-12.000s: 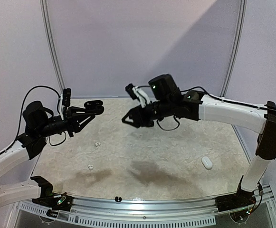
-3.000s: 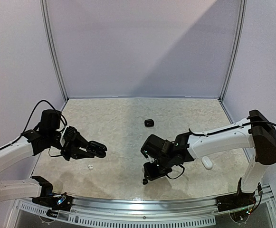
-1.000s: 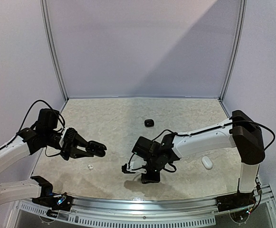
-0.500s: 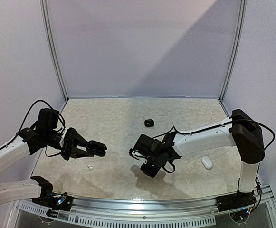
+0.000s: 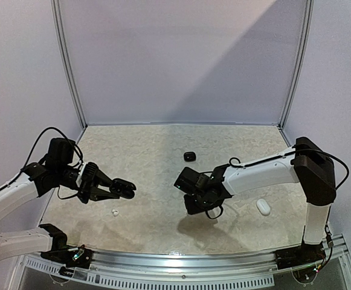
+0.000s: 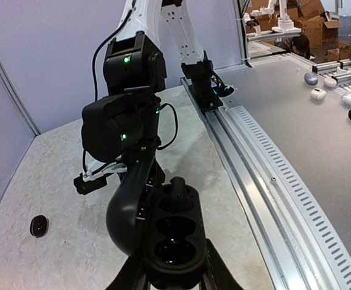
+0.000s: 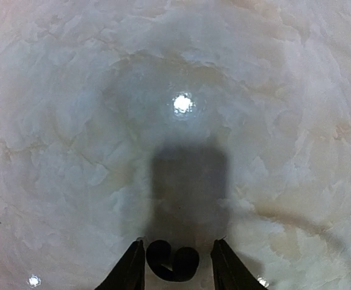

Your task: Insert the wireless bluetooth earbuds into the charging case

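Note:
My left gripper [image 5: 116, 190] is shut on an open black charging case [image 6: 173, 237] and holds it above the table's left side. The lid [image 6: 125, 208] hangs open to the left. One black earbud [image 6: 177, 192] sits in the far socket and the two nearer sockets are empty. My right gripper [image 5: 194, 205] is down at the table's middle. In the right wrist view, a black earbud [image 7: 172, 264] sits between its fingertips [image 7: 132, 269], against the left one with a small gap to the right one. A white earbud [image 5: 115, 212] lies below the left gripper.
A small black case [image 5: 189, 156] lies at the table's middle back; it also shows in the left wrist view [image 6: 38, 226]. A white case [image 5: 263, 207] lies at the right. The metal rail [image 5: 181, 257] runs along the near edge.
My right gripper has come down to the table near the front edge and moved back and to the right with the black earbud. The left arm has moved lower.

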You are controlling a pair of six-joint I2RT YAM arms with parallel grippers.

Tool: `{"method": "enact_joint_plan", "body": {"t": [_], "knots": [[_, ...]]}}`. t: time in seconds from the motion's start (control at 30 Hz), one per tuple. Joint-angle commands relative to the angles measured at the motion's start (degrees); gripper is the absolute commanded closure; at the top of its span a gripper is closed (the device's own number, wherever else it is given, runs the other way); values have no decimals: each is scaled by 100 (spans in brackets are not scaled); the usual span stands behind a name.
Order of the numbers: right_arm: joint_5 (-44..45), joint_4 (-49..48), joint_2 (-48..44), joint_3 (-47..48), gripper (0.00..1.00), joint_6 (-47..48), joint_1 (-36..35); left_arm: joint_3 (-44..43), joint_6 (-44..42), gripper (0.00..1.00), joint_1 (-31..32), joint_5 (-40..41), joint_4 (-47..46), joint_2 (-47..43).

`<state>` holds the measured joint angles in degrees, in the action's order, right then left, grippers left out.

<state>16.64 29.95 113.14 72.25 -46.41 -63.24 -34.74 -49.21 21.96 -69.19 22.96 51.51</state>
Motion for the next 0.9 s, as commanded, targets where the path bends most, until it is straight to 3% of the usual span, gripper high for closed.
{"method": "enact_joint_plan", "body": {"t": [0.0,0.1,0.3,0.67,0.77,0.87], "knots": [[79,219,207,13,58,-504,49,1,88,100,-7,29,-119,5],[58,289,136,101,48,-352,55,1,119,100,-6,24,-189,18],[139,310,-215,251,45,596,106,11,143,100,-7,63,-205,18],[-1376,380,-851,-135,61,5952,119,11,200,100,-7,88,-209,-19],[-1457,264,-852,-334,62,7095,119,23,233,100,-7,81,-196,-44],[-1415,52,-808,-387,64,7671,119,22,282,100,-7,74,-207,-43]]}}
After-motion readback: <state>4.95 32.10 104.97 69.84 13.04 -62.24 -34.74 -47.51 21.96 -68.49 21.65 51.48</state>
